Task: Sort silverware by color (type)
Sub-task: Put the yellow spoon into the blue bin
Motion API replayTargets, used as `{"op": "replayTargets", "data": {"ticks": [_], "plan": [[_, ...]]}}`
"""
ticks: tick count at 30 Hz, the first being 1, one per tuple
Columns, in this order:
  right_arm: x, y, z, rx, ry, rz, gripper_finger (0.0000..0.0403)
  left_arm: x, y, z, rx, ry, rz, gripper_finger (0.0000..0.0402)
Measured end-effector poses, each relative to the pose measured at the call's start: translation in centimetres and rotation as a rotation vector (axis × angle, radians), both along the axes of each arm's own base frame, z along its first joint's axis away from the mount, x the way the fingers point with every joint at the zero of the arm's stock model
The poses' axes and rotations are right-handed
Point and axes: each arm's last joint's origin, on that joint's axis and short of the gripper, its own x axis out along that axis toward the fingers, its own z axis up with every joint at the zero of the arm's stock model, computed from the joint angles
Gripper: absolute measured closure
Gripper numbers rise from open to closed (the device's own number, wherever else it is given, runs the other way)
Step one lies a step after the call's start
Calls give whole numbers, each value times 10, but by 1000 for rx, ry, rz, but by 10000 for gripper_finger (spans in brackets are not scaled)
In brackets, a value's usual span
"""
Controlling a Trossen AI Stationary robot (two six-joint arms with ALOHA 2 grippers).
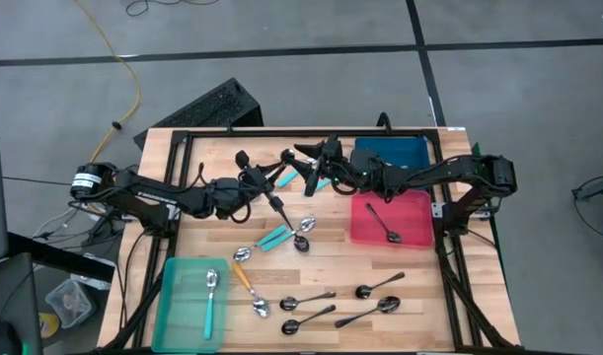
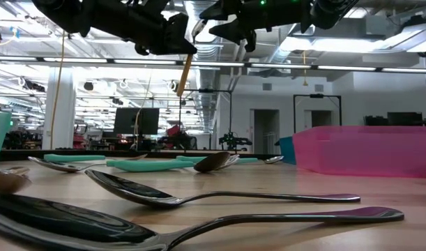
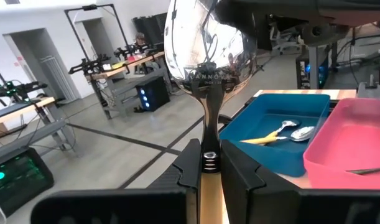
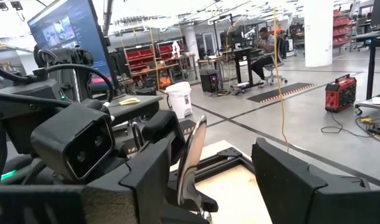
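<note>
Now, writing: tiny stamp on the held spoon's neck, unreadable.
Left gripper (image 3: pixel 208 165): clamped on orange-handled spoon (image 3: pixel 205 56), raised above the table.
Right gripper (image 4: pixel 224 171): part open, empty, facing that spoon.
Nearby: blue bin (image 3: pixel 283 134), pink bin (image 3: pixel 354 140).

A wooden table (image 1: pixel 419 325) is seen. On it are set a teal tray (image 1: pixel 175 306) at the front-left corner, pink tray (image 1: pixel 419 202) and blue tray (image 1: pixel 405 151) toward the back-right, and loose spoons (image 1: pixel 321 296) near the front edge.

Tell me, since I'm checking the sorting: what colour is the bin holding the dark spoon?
Pink bin, beside the blue one; clearest in the high view.
</note>
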Motion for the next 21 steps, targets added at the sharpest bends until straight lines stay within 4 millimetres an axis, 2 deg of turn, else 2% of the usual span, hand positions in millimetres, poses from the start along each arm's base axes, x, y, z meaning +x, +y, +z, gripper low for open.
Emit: {"op": "replayTargets", "data": {"ticks": [4, 9, 21], "plan": [[0, 0, -1, 2, 14, 0, 170, 0, 0, 0, 1, 1, 0, 385], [0, 0, -1, 1, 15, 2, 208, 0, 0, 0, 6, 5, 0, 385], [0, -1, -2, -3, 26, 45, 343, 0, 1, 0, 4, 8, -19, 385]]}}
